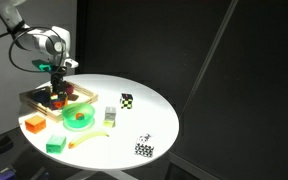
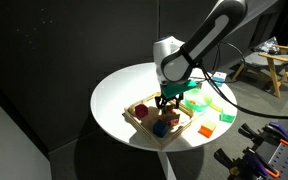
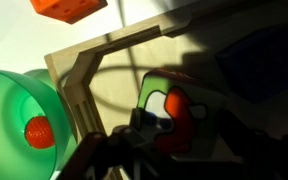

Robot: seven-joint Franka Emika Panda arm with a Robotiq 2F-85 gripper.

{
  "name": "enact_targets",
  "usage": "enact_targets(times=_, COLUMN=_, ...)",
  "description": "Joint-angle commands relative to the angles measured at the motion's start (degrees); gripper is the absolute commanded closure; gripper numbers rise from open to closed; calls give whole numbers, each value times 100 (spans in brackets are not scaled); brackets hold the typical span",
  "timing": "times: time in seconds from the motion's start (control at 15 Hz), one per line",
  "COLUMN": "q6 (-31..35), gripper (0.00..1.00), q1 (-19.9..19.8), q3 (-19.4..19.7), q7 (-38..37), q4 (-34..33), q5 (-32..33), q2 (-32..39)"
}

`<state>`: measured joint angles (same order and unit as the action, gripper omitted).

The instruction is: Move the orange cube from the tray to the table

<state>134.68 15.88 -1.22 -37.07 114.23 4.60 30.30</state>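
Two checkered cubes, one black-and-white and one black and yellow-green, sit on the table [image 1: 156, 118], well apart from each other and both outside the tray [image 1: 32, 99]. One tray, light wood with low rims, stands near the table edge. One green bowl [image 1: 79, 119] is just beside it, and the wrist view shows one small orange-red ball [image 3: 39, 130] inside the bowl. One larger flat orange block [image 1: 32, 124] and one green block [image 1: 55, 145] lie on the table in front of the tray. One pale yellow piece [image 1: 109, 115] and one yellow banana [image 1: 90, 140] lie past the bowl.

One orange cube [image 1: 55, 98] is inside the tray, right under the gripper [image 1: 57, 86]. Several other small pieces share the tray (too dark and crowded to count, at least a red one and a blue one).

One arm reaches down from above and its gripper is lowered into the tray in both exterior views. Finger gap: wide, though the fingertips are dark against the tray's contents and the wrist view shows them only as shadow at the bottom edge. Whether they touch the cube cannot be told. The wrist view shows an orange-red patch [image 3: 177, 106] in the tray just ahead of the fingers.
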Motion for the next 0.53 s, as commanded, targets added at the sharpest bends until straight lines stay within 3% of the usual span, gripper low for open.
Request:
enact_targets(times=0.0, q6=-69, gripper=51, q1=83, q3=68, q7=-19, q4=-150, q5=40, q2=31)
enact_targets(times=0.4, q6=-295, gripper=97, q1=49, q3=-26, q7=261, q4=-103, q5=-19, q2=-316)
enact_targets(times=0.47, q6=-351, gripper=100, q1=32, q3=-43, q7=329, q4=-91, q5=-39, q2=-374)
